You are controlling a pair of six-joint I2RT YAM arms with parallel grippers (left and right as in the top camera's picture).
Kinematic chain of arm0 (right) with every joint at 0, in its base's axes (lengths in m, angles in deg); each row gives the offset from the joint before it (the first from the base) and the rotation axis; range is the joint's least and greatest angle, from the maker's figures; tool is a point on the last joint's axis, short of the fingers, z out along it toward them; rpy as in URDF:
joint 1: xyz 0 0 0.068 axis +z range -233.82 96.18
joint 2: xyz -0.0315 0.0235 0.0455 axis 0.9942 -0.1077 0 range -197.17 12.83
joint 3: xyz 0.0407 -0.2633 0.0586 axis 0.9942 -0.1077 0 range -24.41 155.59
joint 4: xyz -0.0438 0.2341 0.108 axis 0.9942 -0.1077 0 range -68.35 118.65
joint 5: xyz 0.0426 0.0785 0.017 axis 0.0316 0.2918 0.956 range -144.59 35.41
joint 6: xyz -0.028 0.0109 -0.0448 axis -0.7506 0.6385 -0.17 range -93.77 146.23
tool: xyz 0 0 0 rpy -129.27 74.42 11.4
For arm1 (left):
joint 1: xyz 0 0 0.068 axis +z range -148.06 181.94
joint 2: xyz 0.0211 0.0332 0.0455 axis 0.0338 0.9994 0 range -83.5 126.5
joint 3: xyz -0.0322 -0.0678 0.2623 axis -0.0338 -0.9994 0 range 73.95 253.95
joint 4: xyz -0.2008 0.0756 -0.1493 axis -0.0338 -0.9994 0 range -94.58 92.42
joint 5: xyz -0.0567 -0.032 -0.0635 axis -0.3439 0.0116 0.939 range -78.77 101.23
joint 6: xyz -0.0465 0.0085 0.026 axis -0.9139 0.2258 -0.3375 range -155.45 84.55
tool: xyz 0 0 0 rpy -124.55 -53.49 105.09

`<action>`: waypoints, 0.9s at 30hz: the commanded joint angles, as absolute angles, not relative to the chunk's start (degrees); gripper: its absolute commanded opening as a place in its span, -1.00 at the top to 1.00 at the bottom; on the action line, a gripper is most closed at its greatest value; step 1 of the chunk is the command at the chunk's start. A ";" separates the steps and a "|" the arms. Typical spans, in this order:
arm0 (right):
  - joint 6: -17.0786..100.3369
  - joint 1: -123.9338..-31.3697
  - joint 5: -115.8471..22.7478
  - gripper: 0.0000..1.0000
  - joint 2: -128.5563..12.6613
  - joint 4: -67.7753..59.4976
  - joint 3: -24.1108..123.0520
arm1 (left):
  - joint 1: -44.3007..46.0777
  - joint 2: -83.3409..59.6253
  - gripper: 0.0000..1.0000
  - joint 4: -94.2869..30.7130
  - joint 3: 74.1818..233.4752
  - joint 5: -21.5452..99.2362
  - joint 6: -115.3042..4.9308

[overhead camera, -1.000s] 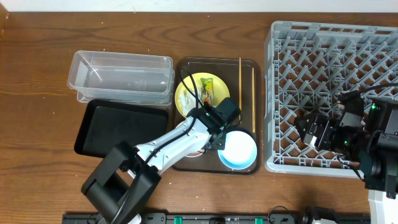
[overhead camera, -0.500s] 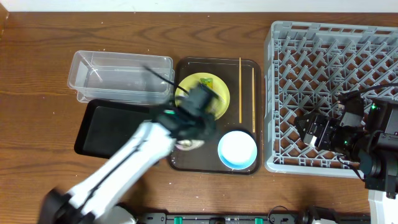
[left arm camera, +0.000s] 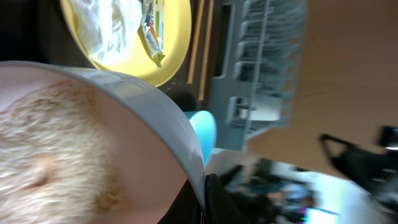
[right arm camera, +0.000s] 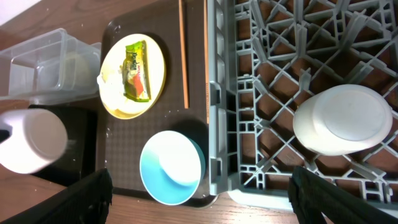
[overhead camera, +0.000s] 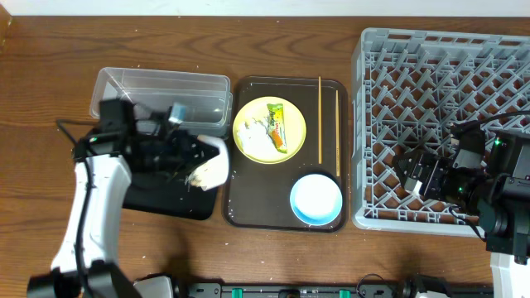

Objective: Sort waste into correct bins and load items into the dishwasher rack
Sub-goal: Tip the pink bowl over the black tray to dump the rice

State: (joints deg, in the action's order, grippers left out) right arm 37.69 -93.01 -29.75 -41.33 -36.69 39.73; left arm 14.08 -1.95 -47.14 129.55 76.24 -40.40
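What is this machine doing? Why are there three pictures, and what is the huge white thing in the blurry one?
It is a robot with two arms at a wooden table. One picture looks down from above. The other two come from small cameras on the arms' wrists.

On the table are a clear tub, a black tray, a brown tray and a big grey rack. The brown tray carries a yellow plate with a wrapper on it, two chopsticks and a blue bowl.

The left end effector, which is the arm's pinching hand, holds a white bowl over the black tray. That bowl fills the blurry left wrist picture, and it has grainy bits inside.

The right end effector is open above the rack, where a white dish sits.
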 commanded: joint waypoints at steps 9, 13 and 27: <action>36.86 -93.49 -29.71 -0.78 -41.22 -36.78 40.67 | 27.41 3.76 0.88 -46.51 123.93 101.23 -29.38; 36.86 -93.49 -29.69 -0.78 -41.22 -36.76 40.67 | 27.39 3.63 0.88 -45.96 123.93 101.31 -29.60; 36.82 -93.49 -29.73 -0.78 -41.22 -37.00 40.67 | 26.97 2.84 0.86 -47.25 124.19 100.48 -26.91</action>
